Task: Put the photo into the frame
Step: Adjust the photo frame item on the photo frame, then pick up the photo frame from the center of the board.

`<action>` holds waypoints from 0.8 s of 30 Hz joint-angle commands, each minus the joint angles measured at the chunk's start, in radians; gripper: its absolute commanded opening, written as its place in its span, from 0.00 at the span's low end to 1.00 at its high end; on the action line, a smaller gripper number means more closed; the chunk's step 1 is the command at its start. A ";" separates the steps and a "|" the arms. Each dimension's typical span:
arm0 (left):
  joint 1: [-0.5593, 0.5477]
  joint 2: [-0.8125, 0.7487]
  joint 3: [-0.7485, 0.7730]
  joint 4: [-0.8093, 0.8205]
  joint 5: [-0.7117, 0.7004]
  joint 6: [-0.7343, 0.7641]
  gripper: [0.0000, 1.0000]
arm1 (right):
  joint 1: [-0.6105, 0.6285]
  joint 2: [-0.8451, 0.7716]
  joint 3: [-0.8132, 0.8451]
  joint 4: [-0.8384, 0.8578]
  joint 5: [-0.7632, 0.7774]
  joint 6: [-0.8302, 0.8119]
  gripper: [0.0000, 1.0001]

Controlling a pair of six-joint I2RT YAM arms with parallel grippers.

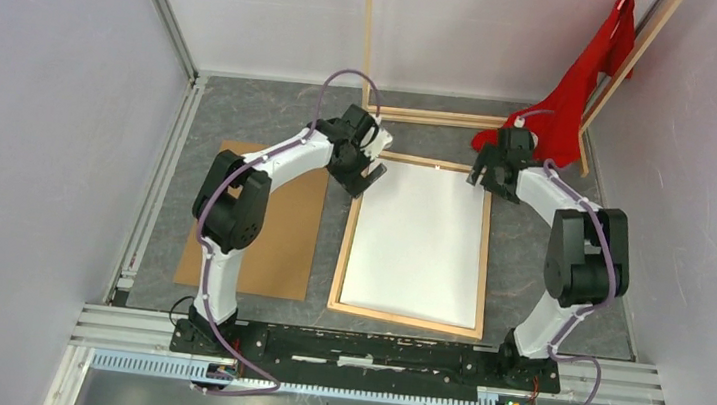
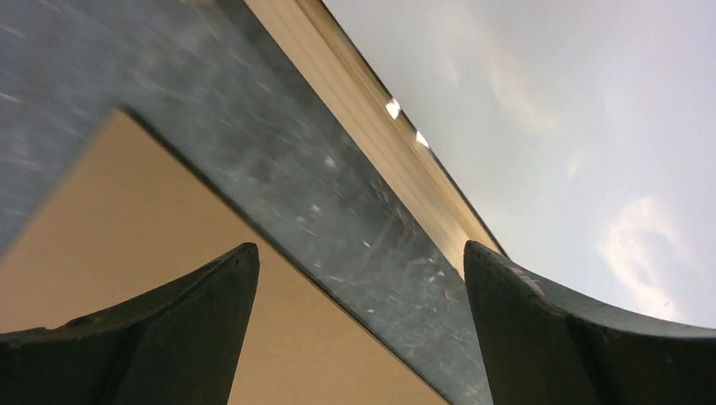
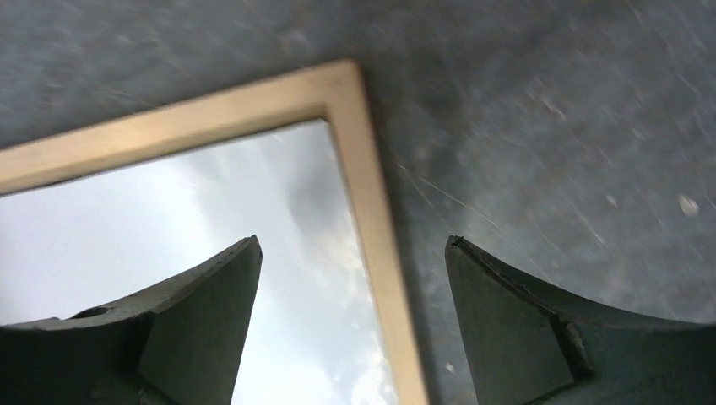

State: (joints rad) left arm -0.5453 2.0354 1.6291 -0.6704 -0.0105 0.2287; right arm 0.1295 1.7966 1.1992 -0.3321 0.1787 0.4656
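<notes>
Top external view: the photo (image 1: pixel 419 239) lies white side up inside the wooden frame (image 1: pixel 403 319), seemingly placed, with the left gripper (image 1: pixel 370 172) and right gripper (image 1: pixel 483 170) spread and empty at its 11 and 1 o'clock corners.

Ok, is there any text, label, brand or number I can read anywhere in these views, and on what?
None can be read.
The photo lies white side up in the frame: blank, no print showing.
The cardboard and the red shirt carry no visible lettering.
Both wrist views are blurred and show no words or signs.
</notes>
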 commanded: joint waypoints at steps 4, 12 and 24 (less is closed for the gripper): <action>0.004 0.016 -0.063 0.037 0.073 -0.034 0.93 | -0.019 -0.102 -0.214 0.069 0.016 0.043 0.92; 0.004 0.068 -0.096 0.065 0.082 -0.039 0.84 | -0.019 -0.159 -0.396 0.172 -0.369 0.089 0.93; 0.112 0.017 0.087 -0.111 0.307 -0.020 0.71 | -0.086 -0.305 -0.498 0.116 -0.370 0.049 0.95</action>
State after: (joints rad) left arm -0.5003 2.0953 1.6070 -0.7082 0.1944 0.2157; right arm 0.0792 1.5162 0.7425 -0.1513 -0.1753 0.5262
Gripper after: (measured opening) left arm 0.683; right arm 0.943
